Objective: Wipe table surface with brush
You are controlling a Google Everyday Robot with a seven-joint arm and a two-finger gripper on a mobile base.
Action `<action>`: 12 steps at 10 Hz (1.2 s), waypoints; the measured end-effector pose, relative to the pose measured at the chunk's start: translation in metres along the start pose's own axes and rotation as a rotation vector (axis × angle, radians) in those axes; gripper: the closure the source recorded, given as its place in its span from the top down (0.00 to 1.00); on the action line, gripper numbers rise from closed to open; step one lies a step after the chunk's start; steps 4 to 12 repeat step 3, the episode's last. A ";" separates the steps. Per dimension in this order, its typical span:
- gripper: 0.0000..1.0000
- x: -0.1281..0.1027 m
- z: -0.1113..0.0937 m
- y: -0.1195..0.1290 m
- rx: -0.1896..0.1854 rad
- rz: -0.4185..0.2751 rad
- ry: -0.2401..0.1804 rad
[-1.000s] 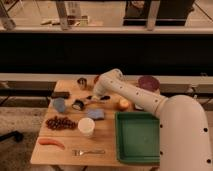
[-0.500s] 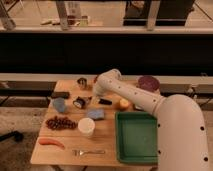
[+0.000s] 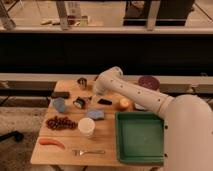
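The light tan wooden table surface fills the middle of the camera view. The brush, a small dark block with a paler side, lies on the table's left-centre part. My white arm reaches in from the lower right and bends over the table's far edge. Its gripper comes down just right of the brush. I cannot make out whether it touches the brush, or whether the brush is held.
A metal cup and a flat black bar stand near the far left edge. Around the brush are a grey-blue block, a blue sponge, grapes, a white cup and an orange fruit. A green tray fills the right front.
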 end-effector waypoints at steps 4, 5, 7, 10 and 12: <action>0.80 0.004 -0.031 -0.009 0.053 -0.001 0.010; 0.80 0.004 -0.031 -0.009 0.053 -0.001 0.010; 0.80 0.004 -0.031 -0.009 0.053 -0.001 0.010; 0.80 0.004 -0.031 -0.009 0.053 -0.001 0.010; 0.80 0.004 -0.031 -0.009 0.053 -0.001 0.010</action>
